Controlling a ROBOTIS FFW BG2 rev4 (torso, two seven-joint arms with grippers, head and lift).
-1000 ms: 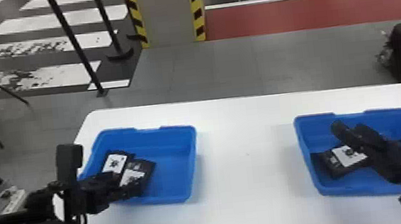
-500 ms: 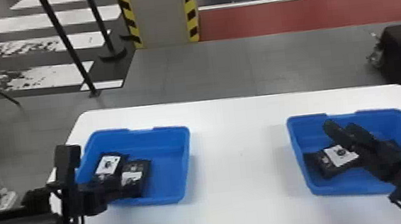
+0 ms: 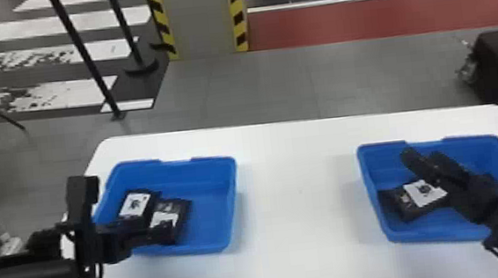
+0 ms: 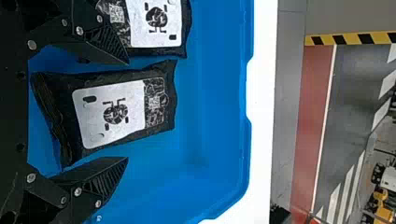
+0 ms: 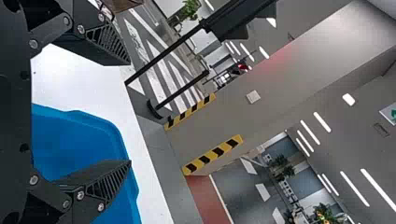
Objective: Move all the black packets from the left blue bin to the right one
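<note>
So the left gripper [image 3: 166,232] is hanging in the left blue bin [image 3: 211,171], fingers spread either side of one black packet [image 4: 112,114], another packet [image 4: 156,21] lying beside it. Right gripper [image 3: 423,158] is hovering at the right bin [image 3: 381,160], fingers apart, with at least one more packet [image 3: 424,193] sitting inside.

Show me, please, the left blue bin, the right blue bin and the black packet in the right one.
Left blue bin [image 3: 181,173], head view: its inner far wall.
Right blue bin [image 3: 381,160], head view: its inner far wall.
Black packet [image 3: 424,193], head view: the white label on its face.
</note>
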